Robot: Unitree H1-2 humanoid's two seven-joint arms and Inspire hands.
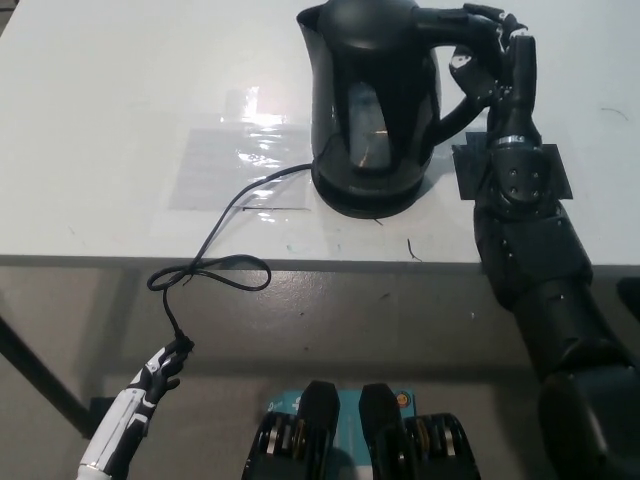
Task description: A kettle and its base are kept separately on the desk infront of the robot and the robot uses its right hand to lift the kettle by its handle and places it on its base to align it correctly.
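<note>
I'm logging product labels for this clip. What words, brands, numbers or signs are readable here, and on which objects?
None can be read.
Black plastic kettle: no visible brand or marking.
Round black base: no text seen.
Clear taped sheet on the white desk: glare, nothing legible.
Black right hand: no label visible.

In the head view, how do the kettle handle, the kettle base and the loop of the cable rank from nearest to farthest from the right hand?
1. Kettle handle: in the right hand.
2. Kettle base: lower left of it, on the desk.
3. Cable loop: far left, past the desk edge.
</note>
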